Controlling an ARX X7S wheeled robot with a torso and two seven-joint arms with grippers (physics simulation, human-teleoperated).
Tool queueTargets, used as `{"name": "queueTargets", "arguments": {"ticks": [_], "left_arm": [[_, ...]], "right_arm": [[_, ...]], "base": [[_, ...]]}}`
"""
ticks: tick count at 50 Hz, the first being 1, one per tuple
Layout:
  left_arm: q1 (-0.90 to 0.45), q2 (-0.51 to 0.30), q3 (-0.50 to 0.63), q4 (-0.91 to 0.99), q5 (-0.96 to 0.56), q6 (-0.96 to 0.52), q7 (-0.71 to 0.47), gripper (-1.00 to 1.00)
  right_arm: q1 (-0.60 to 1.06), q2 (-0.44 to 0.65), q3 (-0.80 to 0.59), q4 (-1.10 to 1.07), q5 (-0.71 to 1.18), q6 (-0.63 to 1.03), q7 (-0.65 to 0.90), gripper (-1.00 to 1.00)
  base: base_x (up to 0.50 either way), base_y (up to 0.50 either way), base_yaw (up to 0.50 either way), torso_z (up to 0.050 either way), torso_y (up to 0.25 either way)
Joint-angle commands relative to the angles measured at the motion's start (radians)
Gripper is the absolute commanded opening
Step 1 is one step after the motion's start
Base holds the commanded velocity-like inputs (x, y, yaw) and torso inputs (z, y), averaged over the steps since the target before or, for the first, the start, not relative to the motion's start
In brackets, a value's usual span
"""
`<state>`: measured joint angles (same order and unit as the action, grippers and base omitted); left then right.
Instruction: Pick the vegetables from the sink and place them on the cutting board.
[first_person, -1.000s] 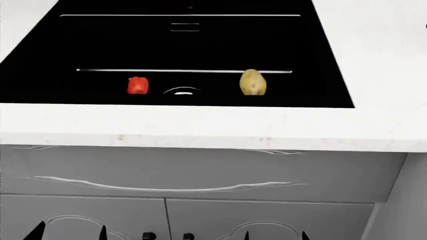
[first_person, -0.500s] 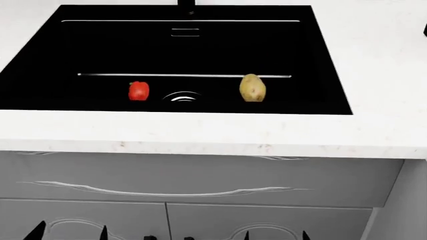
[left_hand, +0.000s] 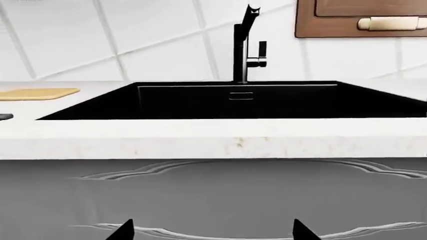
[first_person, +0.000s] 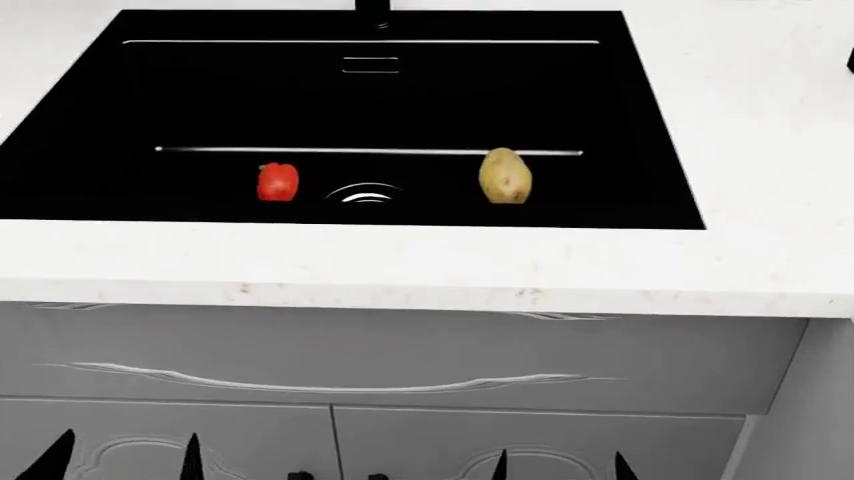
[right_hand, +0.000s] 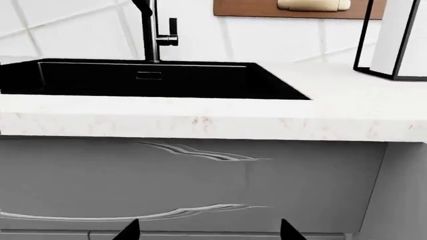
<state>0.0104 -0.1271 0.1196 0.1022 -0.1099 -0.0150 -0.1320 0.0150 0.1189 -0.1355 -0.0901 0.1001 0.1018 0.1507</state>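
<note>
The red bell pepper (first_person: 276, 182) and the tan-yellow potato (first_person: 505, 176) lie on the floor of the black sink (first_person: 80, 120), either side of the drain (first_person: 363, 193). The pale tan cutting board (left_hand: 37, 93) lies on the counter beside the sink, seen only in the left wrist view. My left gripper (first_person: 123, 458) and right gripper (first_person: 561, 466) are both open and empty, low in front of the grey cabinet, well below the counter. Only their black fingertips show. The vegetables are hidden in both wrist views.
The black faucet (left_hand: 245, 45) stands behind the sink. A white counter (first_person: 400, 265) edge overhangs grey drawers (first_person: 334, 350). A darker brown wooden board (right_hand: 293, 7) hangs on the tiled wall. A white, black-framed object (right_hand: 393, 40) stands on the counter at right.
The head view shifted early on, so the sink sits slightly lower in frame with its back edge in view. Both grippers' fingertips have shifted slightly at the bottom edge.
</note>
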Motion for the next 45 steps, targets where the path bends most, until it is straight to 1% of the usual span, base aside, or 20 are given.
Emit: {"name": "queueTargets", "arguments": {"ticks": [1, 2, 3, 4, 5, 8, 10, 11, 12, 15, 16, 19, 21, 23, 25, 26, 27, 28, 33, 45], "left_arm": [[-0.068, -0.05, -0.016, 0.345, -0.073, -0.404, -0.058, 1.0], [-0.116, -0.065, -0.013, 0.43, -0.094, -0.528, -0.063, 1.0], [-0.132, -0.067, -0.017, 0.454, -0.112, -0.566, -0.06, 1.0], [-0.175, -0.074, -0.014, 0.486, -0.11, -0.642, -0.077, 1.0], [-0.216, -0.049, -0.055, 0.505, -0.148, -0.698, -0.094, 1.0], [-0.317, -0.07, -0.077, 0.626, -0.226, -0.902, -0.097, 1.0], [-0.383, -0.074, -0.104, 0.669, -0.256, -1.0, -0.11, 1.0], [-0.396, -0.075, -0.107, 0.671, -0.255, -1.016, -0.118, 1.0], [-0.415, -0.072, -0.113, 0.681, -0.266, -1.049, -0.123, 1.0], [-0.412, -0.087, -0.12, 0.7, -0.276, -1.065, -0.117, 1.0], [-0.411, -0.094, -0.143, 0.713, -0.289, -1.084, -0.113, 1.0], [-0.42, -0.078, -0.139, 0.733, -0.312, -1.114, -0.116, 1.0], [-0.42, -0.096, -0.13, 0.765, -0.327, -1.145, -0.107, 1.0], [-0.426, -0.102, -0.164, 0.759, -0.329, -1.154, -0.111, 1.0], [-0.43, -0.106, -0.157, 0.753, -0.322, -1.15, -0.117, 1.0], [-0.43, -0.109, -0.164, 0.76, -0.324, -1.159, -0.119, 1.0], [-0.428, -0.111, -0.162, 0.764, -0.326, -1.163, -0.12, 1.0], [-0.421, -0.138, -0.147, 0.748, -0.308, -1.159, -0.121, 1.0], [-0.423, -0.139, -0.14, 0.736, -0.306, -1.148, -0.125, 1.0], [-0.426, -0.144, -0.17, 0.736, -0.316, -1.142, -0.127, 1.0]], "right_arm": [[0.078, 0.039, 0.015, -0.323, 0.046, 0.388, 0.064, 1.0], [0.118, 0.042, 0.034, -0.429, 0.092, 0.499, 0.062, 1.0], [0.139, 0.043, 0.037, -0.463, 0.101, 0.559, 0.072, 1.0], [0.179, 0.044, 0.048, -0.514, 0.132, 0.629, 0.068, 1.0], [0.223, 0.057, 0.036, -0.552, 0.126, 0.689, 0.077, 1.0], [0.35, 0.061, 0.086, -0.62, 0.187, 0.873, 0.08, 1.0], [0.421, 0.084, 0.096, -0.659, 0.23, 0.996, 0.06, 1.0], [0.436, 0.089, 0.093, -0.67, 0.237, 1.028, 0.06, 1.0], [0.45, 0.069, 0.133, -0.71, 0.257, 1.057, 0.069, 1.0], [0.483, 0.069, 0.159, -0.774, 0.291, 1.158, 0.075, 1.0], [0.495, 0.066, 0.171, -0.788, 0.296, 1.184, 0.082, 1.0], [0.479, 0.064, 0.169, -0.784, 0.294, 1.169, 0.084, 1.0], [0.476, 0.066, 0.17, -0.783, 0.294, 1.167, 0.086, 1.0], [0.482, 0.088, 0.143, -0.774, 0.285, 1.195, 0.097, 1.0], [0.473, 0.087, 0.159, -0.769, 0.293, 1.192, 0.09, 1.0], [0.481, 0.109, 0.129, -0.786, 0.295, 1.217, 0.088, 1.0], [0.482, 0.103, 0.136, -0.79, 0.295, 1.228, 0.096, 1.0], [0.467, 0.122, 0.163, -0.798, 0.289, 1.219, 0.094, 1.0], [0.468, 0.12, 0.172, -0.807, 0.296, 1.227, 0.095, 1.0], [0.477, 0.128, 0.163, -0.82, 0.309, 1.255, 0.103, 1.0]], "base": [[0.0, 0.0, 0.0, 0.0, 0.0], [0.0, 0.0, 0.0, 0.0, 0.0], [0.0, 0.0, 0.0, 0.0, 0.0], [0.0, 0.0, 0.0, 0.0, 0.0], [0.0, 0.0, 0.0, 0.0, 0.0], [0.0, 0.0, 0.0, 0.0, 0.0], [0.0, 0.0, 0.0, 0.0, 0.0], [0.0, 0.0, 0.0, 0.0, 0.0], [0.0, 0.0, 0.0, 0.0, 0.0], [0.0, 0.0, 0.0, 0.0, 0.0], [0.0, 0.0, 0.0, 0.0, 0.0], [0.0, 0.0, 0.0, 0.0, 0.0], [0.0, 0.0, 0.0, 0.0, 0.0], [0.0, 0.0, 0.0, 0.0, 0.0], [0.05, 0.0, 0.0, 0.0, 0.0], [0.3, 0.0, 0.0, 0.0, 0.0], [0.38, 0.0, 0.0, 0.0, 0.0], [0.5, 0.0, 0.0, 0.0, 0.0], [0.5, 0.0, 0.0, 0.0, 0.0], [0.5, 0.0, 0.0, 0.0, 0.0]]}}
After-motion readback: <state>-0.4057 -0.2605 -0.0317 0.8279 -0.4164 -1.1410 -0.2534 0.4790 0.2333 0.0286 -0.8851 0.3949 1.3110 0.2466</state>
